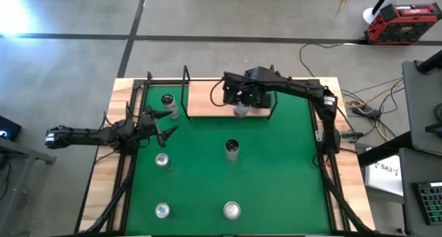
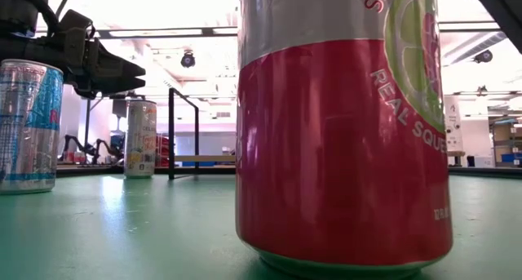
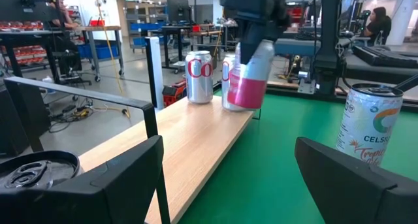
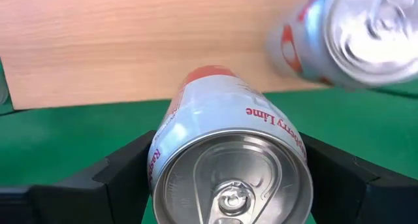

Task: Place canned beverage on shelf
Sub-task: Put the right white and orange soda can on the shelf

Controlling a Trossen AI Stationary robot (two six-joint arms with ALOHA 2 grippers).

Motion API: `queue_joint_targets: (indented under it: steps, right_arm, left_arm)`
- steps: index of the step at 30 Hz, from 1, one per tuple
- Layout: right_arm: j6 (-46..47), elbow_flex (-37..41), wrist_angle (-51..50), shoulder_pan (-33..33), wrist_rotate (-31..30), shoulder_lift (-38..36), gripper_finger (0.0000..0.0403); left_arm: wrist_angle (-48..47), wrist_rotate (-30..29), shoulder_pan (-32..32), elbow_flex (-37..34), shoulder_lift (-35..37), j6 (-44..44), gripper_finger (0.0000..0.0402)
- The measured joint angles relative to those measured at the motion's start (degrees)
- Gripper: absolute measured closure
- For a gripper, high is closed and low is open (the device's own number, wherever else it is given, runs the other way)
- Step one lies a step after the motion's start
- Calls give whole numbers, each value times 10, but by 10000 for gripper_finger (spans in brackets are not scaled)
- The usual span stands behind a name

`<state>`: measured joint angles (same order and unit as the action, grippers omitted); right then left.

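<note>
Green mat table, workshop clutter behind; the pink raspberry-lime can (image 4: 232,168) is clamped in the right gripper (image 1: 242,106), hanging over the shelf (image 1: 207,99) edge. It looks tilted, so it could tip on landing or bump the cans (image 3: 200,77) already there. The left wrist shows those; the left gripper (image 1: 162,126) waits, fingers spread.
</note>
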<state>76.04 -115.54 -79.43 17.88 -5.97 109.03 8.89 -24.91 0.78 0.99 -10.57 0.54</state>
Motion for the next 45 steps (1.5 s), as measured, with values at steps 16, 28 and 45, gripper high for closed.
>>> queue_joint_targets:
  steps: [16,28,45]
  right_arm:
    - [-147,-150,-61,16,-14,114,97]
    - [-176,-193,-89,26,-42,144,96]
    - [-168,-193,-85,32,-41,149,96]
  left_arm:
    - [0,0,0,0,-2,0,70]
    - [0,0,0,0,-2,0,70]
    - [0,0,0,0,-2,0,70]
